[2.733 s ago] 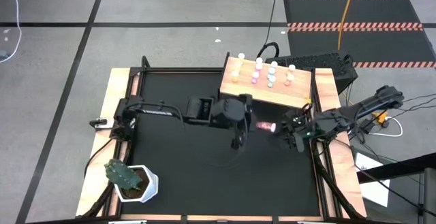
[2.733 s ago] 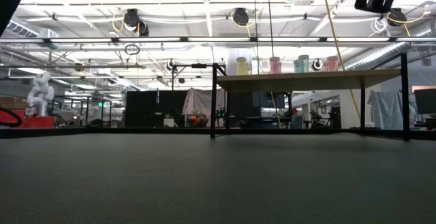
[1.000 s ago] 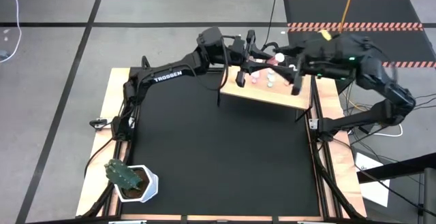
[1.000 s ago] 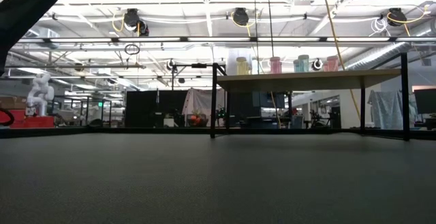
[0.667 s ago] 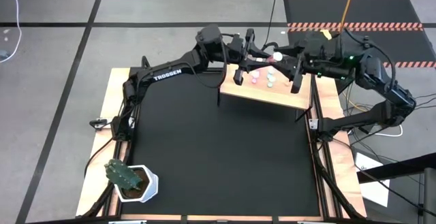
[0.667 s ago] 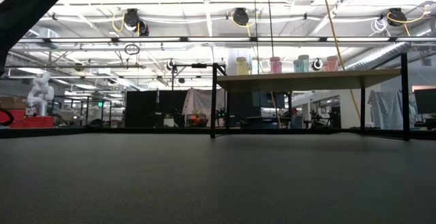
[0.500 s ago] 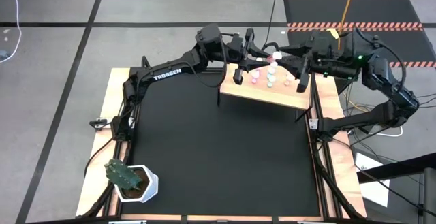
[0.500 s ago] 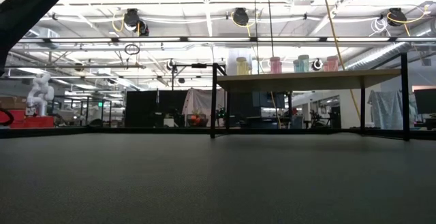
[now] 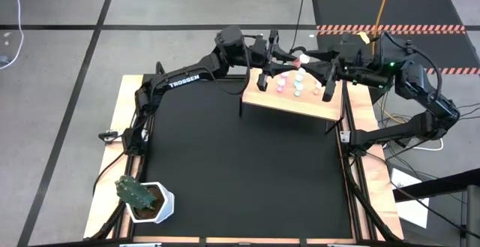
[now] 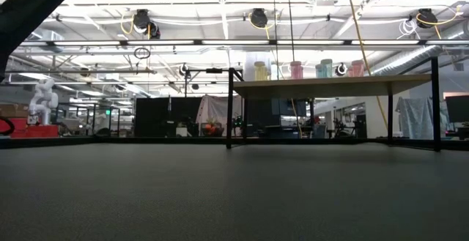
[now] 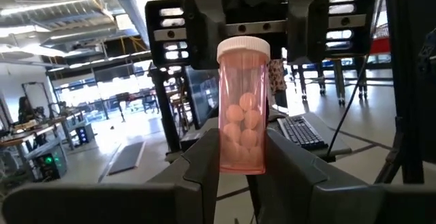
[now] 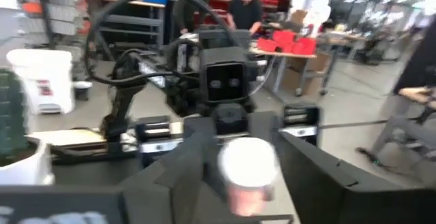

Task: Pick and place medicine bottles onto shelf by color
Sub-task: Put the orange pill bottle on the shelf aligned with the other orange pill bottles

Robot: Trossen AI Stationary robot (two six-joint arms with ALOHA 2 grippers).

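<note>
While the two arms meet high above the shelf [image 9: 294,98], the left end effector [image 11: 243,173] grips a pink bottle [image 11: 242,108] by its lower body, fingers nearly closed on its sides. From that wrist the bottle stands along the fingers, white cap pointing away from the left end effector and straight toward the right end effector [image 9: 309,61], which faces it head-on. Its long axis therefore runs from one end effector to the other; from above it looks roughly level over the shelf's far side.

The right end effector brackets the capped end, one finger on each side of the cap, jaws part-way closed; whether they touch the bottle yet I cannot tell. Holding the base leaves the cap end free for the other arm, so this looks like a mid-air handover.

Below the end effectors, other bottles [image 9: 297,88] stand upright on the shelf, caps up. The table [image 9: 225,164] beneath carries only a cactus [image 9: 142,197], well apart from both end effectors.
</note>
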